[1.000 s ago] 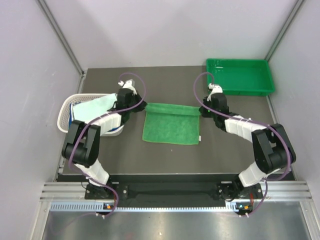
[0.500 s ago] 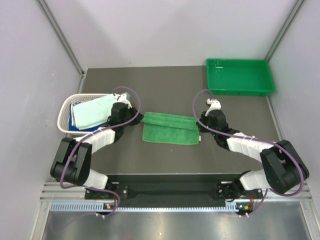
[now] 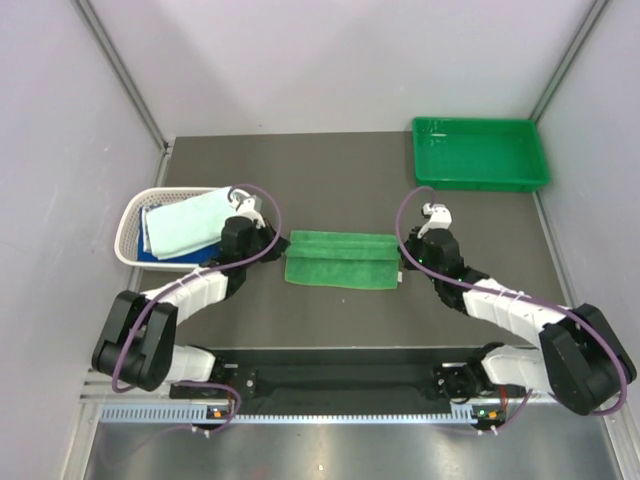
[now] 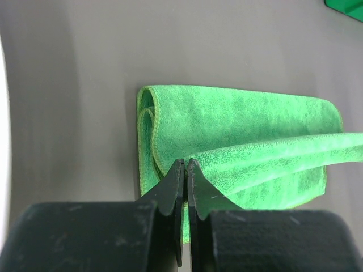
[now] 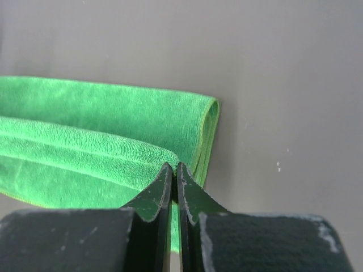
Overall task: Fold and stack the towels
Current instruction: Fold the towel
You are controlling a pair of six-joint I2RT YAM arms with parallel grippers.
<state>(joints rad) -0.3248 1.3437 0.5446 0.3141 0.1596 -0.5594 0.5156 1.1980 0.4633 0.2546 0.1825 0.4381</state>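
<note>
Pinched green towel [image 3: 340,262]; apparent tag [image 3: 399,274] illegible.

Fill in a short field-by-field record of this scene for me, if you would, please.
green towel: centre, partly doubled over itself
left gripper: shut on the towel's left corner
right gripper: shut on the towel's right corner
basket: left side, mint towel topmost inside
green tray: far right corner
</note>
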